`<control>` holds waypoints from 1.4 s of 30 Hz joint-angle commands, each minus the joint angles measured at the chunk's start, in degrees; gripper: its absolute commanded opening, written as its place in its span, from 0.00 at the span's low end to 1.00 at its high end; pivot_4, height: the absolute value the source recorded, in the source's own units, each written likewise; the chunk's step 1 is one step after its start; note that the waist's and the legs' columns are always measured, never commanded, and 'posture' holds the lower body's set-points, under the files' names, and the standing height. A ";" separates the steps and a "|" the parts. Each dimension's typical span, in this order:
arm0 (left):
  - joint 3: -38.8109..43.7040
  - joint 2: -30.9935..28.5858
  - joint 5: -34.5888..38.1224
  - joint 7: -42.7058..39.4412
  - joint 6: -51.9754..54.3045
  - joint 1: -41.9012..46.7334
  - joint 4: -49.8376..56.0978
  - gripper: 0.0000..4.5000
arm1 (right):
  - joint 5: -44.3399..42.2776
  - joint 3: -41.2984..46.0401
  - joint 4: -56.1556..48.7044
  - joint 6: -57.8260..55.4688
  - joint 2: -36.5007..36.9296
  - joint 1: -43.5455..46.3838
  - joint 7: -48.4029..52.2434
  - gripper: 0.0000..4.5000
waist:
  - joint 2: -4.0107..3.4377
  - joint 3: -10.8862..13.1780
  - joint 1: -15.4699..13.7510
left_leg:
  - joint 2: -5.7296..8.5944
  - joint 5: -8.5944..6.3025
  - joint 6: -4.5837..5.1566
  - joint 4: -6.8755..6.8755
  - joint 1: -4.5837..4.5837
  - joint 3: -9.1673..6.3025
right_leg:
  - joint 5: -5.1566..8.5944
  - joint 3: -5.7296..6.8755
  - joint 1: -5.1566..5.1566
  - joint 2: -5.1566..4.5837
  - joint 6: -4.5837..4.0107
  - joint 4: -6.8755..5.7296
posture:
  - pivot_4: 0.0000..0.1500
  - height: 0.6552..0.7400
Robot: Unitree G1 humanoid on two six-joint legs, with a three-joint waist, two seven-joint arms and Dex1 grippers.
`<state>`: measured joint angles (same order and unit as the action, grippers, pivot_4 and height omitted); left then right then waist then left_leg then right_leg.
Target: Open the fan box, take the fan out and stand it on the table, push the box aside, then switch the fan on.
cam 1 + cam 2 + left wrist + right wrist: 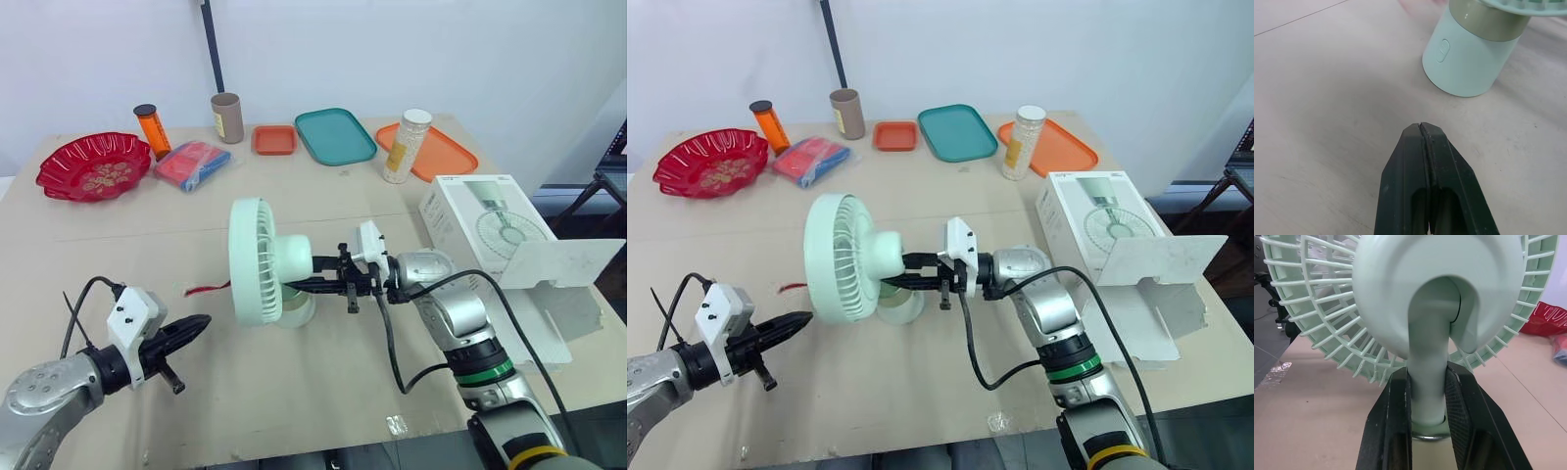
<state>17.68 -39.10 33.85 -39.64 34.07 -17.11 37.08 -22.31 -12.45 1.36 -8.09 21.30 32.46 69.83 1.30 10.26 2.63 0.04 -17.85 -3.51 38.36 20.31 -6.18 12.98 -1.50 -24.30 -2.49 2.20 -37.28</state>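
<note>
The fan (257,262) stands upright on its round base at the middle of the bench (323,201), grille facing 9 o'clock. The right end effector (299,285) comes in from 3 o'clock, its fingers (1459,396) clamped on either side of the fan's neck just above the base. The left end effector (199,323) hovers at the fan's 8 o'clock, pressed fully together with nothing in it, its tip pointing at the base and the oval button (1444,50) there.

The box (480,225) lies at 3 o'clock, flap folded open towards 4 o'clock; its inside is hidden. At 10 o'clock sits a red bowl (54,168), contents unclear. A teal tray (335,135) lies at 12 o'clock. A jar (407,147) of pale grains stands at 1 o'clock, at the edge of an orange tray (446,152).
</note>
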 commanded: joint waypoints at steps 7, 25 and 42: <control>0.59 -0.45 -0.23 -0.81 -1.14 -0.49 1.22 0.01 | -1.72 2.60 1.58 0.72 1.14 2.86 2.45 0.09 | 0.00 0.00 0.00 | 0.00 0.00 0.00 0.00 0.00 0.00 | 0.00 0.00 0.00 0.00 0.00 -0.01 | 1.00 1.00; -1.35 0.09 -1.38 -0.65 -1.93 1.34 -0.32 0.01 | -3.60 3.22 -1.04 -5.36 2.84 3.43 1.96 0.09 | 0.00 0.00 -0.02 | 0.01 0.00 0.00 0.00 0.00 0.00 | 0.00 0.00 0.01 -0.01 0.00 0.00 | 1.00 1.00; -2.91 0.58 -2.37 -1.10 -3.28 2.74 -1.54 0.01 | -0.81 2.00 1.59 -2.39 2.92 2.36 1.97 0.09 | 0.00 0.00 -0.03 | 0.00 0.00 0.01 0.00 0.00 0.00 | 0.00 0.00 0.01 -0.01 0.00 0.00 | 1.00 1.00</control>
<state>14.12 -38.66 31.44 -40.67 31.89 -14.62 34.80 -23.90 -10.91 3.06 -11.80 24.34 34.14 72.02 1.30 10.26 2.60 0.04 -17.85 -3.50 38.36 20.31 -6.18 12.97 -1.50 -24.29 -2.50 2.20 -37.28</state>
